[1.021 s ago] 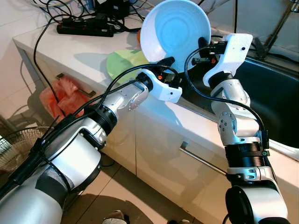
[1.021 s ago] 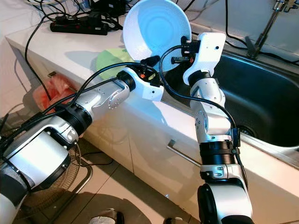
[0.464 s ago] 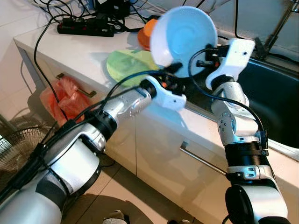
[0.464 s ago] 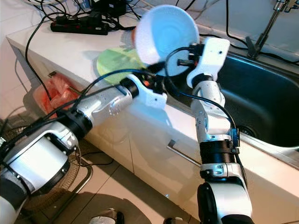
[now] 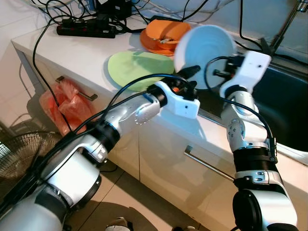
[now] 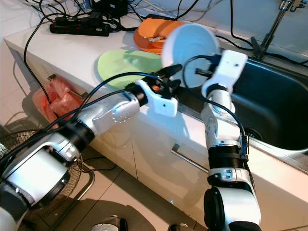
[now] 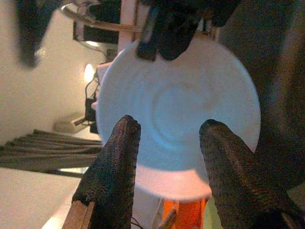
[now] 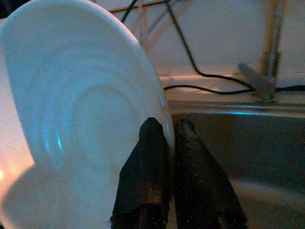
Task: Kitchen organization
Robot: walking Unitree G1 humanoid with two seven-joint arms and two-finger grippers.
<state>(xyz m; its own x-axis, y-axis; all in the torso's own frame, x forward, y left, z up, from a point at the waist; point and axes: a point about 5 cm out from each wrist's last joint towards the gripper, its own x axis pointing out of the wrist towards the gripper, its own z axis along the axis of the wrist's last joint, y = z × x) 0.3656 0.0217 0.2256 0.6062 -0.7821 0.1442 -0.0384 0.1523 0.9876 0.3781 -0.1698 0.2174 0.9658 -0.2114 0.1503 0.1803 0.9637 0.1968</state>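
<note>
White counter: R hand pinches round ridged white plate rim; L hand fingers apart.

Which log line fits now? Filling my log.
right gripper: shut on white plate | left gripper: open, near plate | above sink

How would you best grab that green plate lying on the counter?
By its rim, on the edge nearest the counter front. The green plate lies flat and shallow on the counter, so only its thin lip offers purchase. Likely approach low from the front, since the orange dish sits behind it.
</note>
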